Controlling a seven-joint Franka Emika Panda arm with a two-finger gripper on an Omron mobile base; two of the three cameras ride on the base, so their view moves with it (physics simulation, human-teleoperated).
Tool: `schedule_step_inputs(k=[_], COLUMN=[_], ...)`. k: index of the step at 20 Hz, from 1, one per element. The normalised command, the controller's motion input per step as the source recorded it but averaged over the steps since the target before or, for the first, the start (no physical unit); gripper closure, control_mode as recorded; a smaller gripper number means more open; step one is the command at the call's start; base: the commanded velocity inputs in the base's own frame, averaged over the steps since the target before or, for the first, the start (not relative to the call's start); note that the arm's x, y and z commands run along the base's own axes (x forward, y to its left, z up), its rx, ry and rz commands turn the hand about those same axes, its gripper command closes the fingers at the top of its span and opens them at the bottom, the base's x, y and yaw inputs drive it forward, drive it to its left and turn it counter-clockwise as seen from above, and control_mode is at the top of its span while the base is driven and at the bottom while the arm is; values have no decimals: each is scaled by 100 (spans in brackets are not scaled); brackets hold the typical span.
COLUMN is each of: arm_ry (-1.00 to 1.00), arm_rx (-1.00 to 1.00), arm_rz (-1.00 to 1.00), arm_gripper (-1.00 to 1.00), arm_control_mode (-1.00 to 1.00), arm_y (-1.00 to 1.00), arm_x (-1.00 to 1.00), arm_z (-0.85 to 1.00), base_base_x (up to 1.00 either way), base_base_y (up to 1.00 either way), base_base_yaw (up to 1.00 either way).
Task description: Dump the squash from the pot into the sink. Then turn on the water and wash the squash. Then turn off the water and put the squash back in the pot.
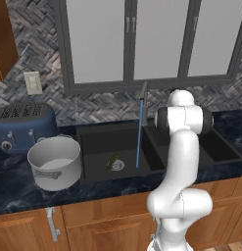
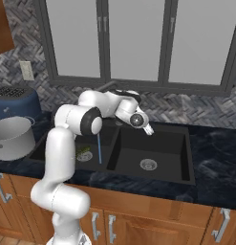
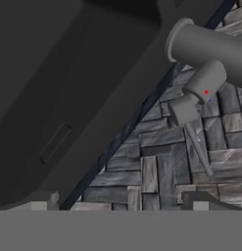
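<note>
A blue stream of water (image 1: 138,132) runs from the faucet (image 1: 143,92) into the black sink's (image 1: 93,135) left basin, where the green squash (image 1: 112,162) lies by the drain. The washing step appears under way. The gripper (image 2: 148,129) hovers near the faucet, fingers spread and empty. Next it likely must reach the faucet handle (image 3: 198,90) to stop the water. The grey pot (image 1: 55,162) waits on the counter left of the sink.

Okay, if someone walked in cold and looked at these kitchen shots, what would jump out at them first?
First the thin blue stream of water running from the faucet into the left basin of the black sink, where the small green squash lies by the drain. Next, the white arm bent over the sink, its open gripper up by the faucet. The grey pot stands on the counter left of the sink, before a blue toaster.
</note>
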Motion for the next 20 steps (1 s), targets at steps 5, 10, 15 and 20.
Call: schedule_step_inputs(k=[5, 10, 15, 20], arm_ry=[5, 10, 11, 7], arm_rx=[0, 0, 0, 0], arm_rz=[0, 0, 0, 0], arm_gripper=[-100, -100, -100, -100], arm_control_mode=[-100, -100, -100, -100], arm_y=[0, 0, 0, 0], arm_x=[14, 29, 52, 50], arm_z=[0, 0, 0, 4], base_base_x=[0, 0, 0, 0], base_base_y=[0, 0, 0, 0], base_base_yaw=[0, 0, 0, 0])
